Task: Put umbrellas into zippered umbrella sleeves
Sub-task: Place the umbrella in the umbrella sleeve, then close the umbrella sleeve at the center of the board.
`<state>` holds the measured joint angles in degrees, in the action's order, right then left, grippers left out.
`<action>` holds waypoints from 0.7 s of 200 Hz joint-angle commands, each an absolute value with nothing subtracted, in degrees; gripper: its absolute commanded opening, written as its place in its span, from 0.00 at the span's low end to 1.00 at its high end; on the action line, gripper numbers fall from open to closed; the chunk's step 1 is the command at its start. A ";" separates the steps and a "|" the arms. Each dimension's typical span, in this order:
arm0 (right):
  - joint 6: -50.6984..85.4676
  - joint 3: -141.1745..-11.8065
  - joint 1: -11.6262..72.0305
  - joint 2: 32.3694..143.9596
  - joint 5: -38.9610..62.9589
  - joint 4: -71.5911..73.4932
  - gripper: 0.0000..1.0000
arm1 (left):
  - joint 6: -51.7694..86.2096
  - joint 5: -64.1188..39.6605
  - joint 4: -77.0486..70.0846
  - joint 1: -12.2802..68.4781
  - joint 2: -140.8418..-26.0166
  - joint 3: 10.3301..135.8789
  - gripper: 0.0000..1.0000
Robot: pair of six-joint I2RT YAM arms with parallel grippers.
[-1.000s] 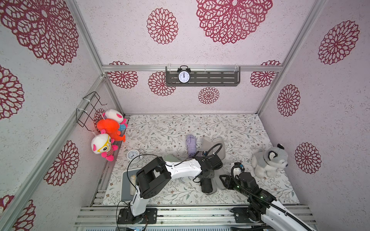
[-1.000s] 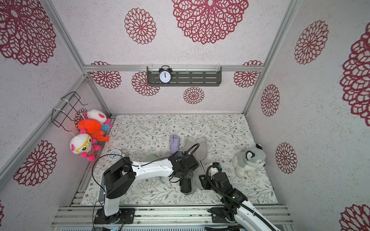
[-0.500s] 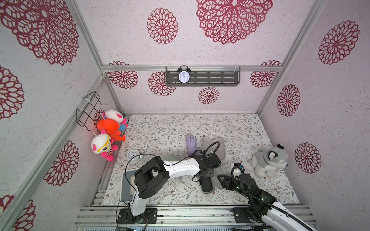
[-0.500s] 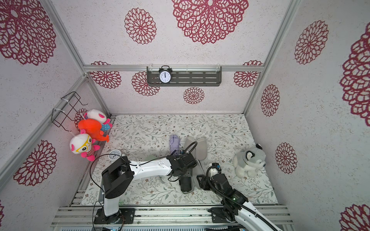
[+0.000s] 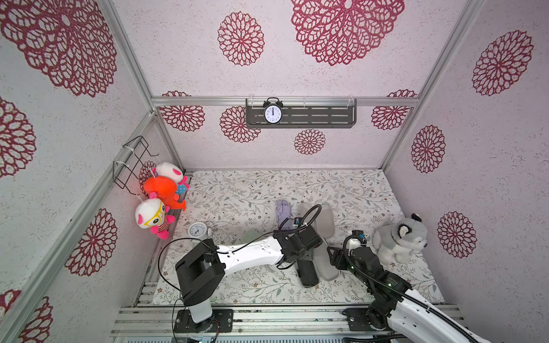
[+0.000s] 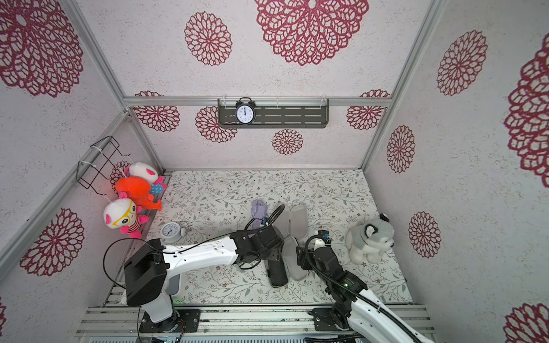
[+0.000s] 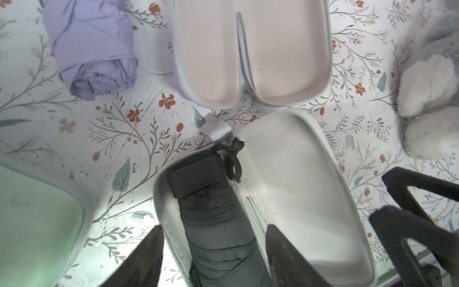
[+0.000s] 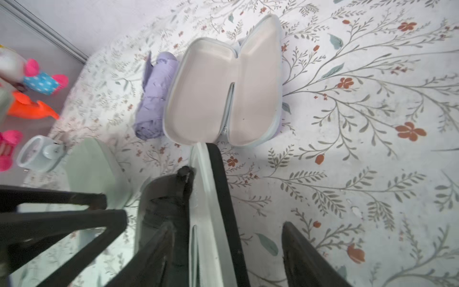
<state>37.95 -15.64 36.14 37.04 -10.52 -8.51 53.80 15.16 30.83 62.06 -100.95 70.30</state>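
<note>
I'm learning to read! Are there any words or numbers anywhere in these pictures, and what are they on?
Black alarm clock on the shelf: numbers around the dial, too small to read.
Small pale clock: numbers around the dial, too blurred to read.
Nothing else shows any words, labels or signs.

Two umbrellas show: lilac umbrella (image 7: 92,47), black umbrella (image 7: 213,211). Three sleeves: lilac sleeve (image 7: 250,49), black sleeve (image 7: 298,186) and, mostly cropped, what looks like a mint sleeve (image 7: 32,218). Two clocks: shelf clock (image 5: 272,114), table clock (image 5: 197,230). Four plush toys: three hanging toys (image 5: 160,190), one husky (image 5: 398,240).
</note>
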 commanded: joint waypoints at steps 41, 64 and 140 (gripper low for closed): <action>31.78 -17.18 21.57 38.43 -6.07 -3.66 0.53 | 48.41 20.65 28.10 61.86 -99.31 65.76 0.34; 30.89 -16.72 19.77 45.15 -1.83 -0.28 0.41 | 49.00 20.03 23.43 61.62 -96.31 60.13 0.27; 30.86 -15.87 23.34 61.97 15.79 18.90 0.30 | 48.16 14.16 16.39 60.22 -101.08 57.48 0.20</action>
